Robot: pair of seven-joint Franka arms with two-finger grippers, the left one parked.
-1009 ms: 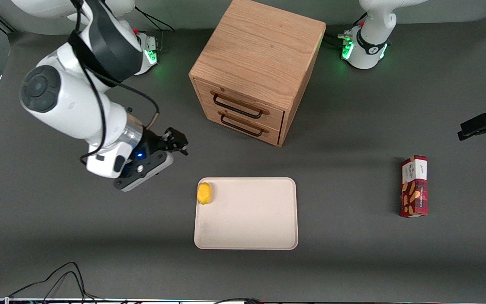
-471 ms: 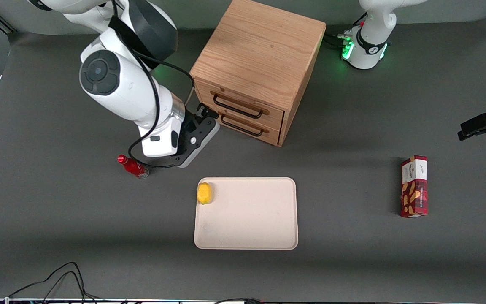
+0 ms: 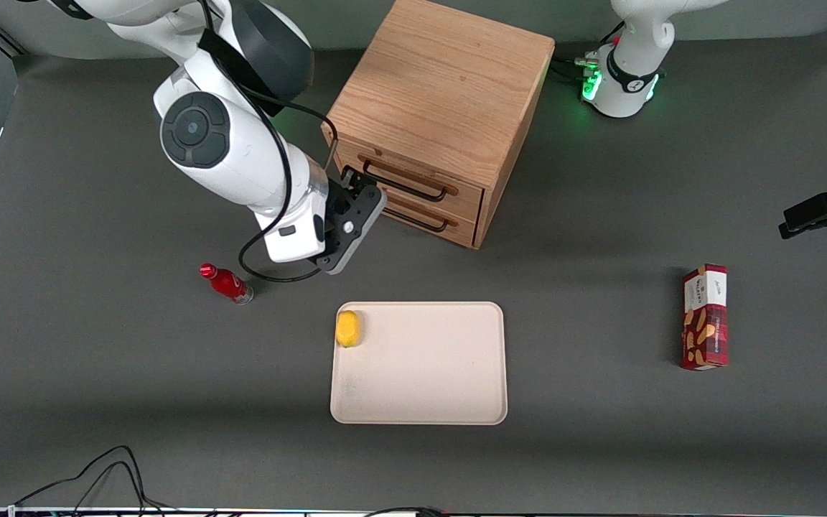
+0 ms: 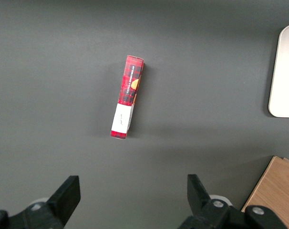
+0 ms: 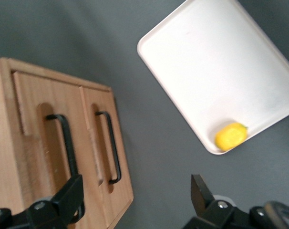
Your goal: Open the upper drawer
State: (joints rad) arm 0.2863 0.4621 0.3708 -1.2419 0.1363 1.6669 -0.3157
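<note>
Front view: your end effector (image 3: 353, 188) sits in front of the upper drawer (image 3: 413, 181), at the handle's working-arm end. Right wrist view: fingers (image 5: 70, 195) spread wide, released; the handle (image 5: 64, 139) runs lengthwise just ahead.

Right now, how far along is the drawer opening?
Done: the gripper is at the cabinet front, fingers open, beside the upper drawer handle's end. In hand: lining up on that handle; no grasp visible. Left: grip and pull, since the upper drawer sits flush, shut like the bottom drawer.
</note>
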